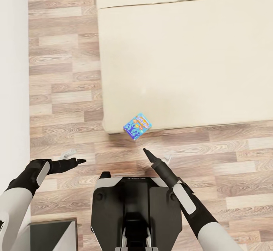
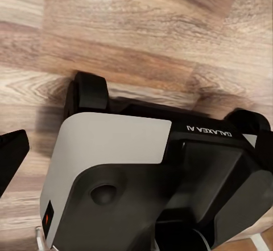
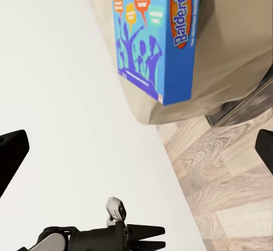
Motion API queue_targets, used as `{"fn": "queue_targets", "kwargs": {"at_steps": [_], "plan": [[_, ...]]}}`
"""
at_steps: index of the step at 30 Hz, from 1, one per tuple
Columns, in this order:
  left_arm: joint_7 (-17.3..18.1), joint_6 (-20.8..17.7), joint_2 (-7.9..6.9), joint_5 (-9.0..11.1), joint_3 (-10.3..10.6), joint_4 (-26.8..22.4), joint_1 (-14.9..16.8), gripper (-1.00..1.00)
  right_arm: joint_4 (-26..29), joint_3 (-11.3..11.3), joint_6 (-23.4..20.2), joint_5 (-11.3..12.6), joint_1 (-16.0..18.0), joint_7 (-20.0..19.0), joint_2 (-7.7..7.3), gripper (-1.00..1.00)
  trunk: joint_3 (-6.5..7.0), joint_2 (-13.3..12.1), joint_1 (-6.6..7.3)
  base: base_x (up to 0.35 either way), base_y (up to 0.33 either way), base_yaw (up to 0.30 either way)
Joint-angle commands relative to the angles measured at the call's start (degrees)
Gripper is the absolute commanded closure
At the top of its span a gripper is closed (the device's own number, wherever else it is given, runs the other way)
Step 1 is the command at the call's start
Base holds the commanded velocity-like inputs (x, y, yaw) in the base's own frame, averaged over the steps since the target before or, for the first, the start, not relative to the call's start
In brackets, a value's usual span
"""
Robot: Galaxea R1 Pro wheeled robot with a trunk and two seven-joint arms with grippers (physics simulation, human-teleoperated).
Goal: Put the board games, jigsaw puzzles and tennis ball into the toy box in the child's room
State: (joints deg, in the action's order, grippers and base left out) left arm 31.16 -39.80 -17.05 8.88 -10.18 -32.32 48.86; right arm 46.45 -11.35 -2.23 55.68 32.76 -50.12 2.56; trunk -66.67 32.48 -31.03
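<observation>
A small blue board game point(image 1: 137, 126) printed "Balderdash" lies at the near corner of the bed point(image 1: 182, 61), partly overhanging the beige mattress edge. The right wrist view shows the same blue board game point(image 3: 153, 35) close ahead against the mattress side. My right gripper point(image 1: 146, 152) hangs over the floor just short of it, open, with its fingertips point(image 3: 11, 154) wide apart and nothing between them. Further left, above the planks, my left gripper point(image 1: 80, 161) is open and empty. The toy box and the table are out of view.
A white wall point(image 1: 13, 72) runs along the left, leaving a strip of wood plank floor point(image 1: 64, 91) between it and the bed. My own dark base point(image 1: 132, 205) sits below the grippers. A dark-framed object point(image 1: 53, 232) shows at the bottom left.
</observation>
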Motion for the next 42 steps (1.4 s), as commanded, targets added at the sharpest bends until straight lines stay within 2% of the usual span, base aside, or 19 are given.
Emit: {"fn": "queue_targets", "kwargs": {"at_steps": [1,39,42], "plan": [[0.0,-0.4,0.00,0.3,-0.2,0.0,0.0,-1.00,0.0,-0.1,-0.2,0.6,0.0,-0.2,-0.01,-1.00,-0.03,0.1,-0.02,0.000,0.093,0.000],[0.0,-0.4,0.20,0.3,-0.1,0.0,0.0,-1.00,0.0,-0.2,-0.2,0.6,0.0,-0.2,-0.02,-1.00,-0.03,0.1,-0.02,0.035,0.007,0.000],[0.0,-0.4,0.20,0.3,-0.1,0.0,0.0,-1.00,0.0,-0.2,-0.2,0.6,0.0,-0.2,-0.02,-1.00,-0.57,1.3,-0.68,0.001,-0.001,0.000]]}}
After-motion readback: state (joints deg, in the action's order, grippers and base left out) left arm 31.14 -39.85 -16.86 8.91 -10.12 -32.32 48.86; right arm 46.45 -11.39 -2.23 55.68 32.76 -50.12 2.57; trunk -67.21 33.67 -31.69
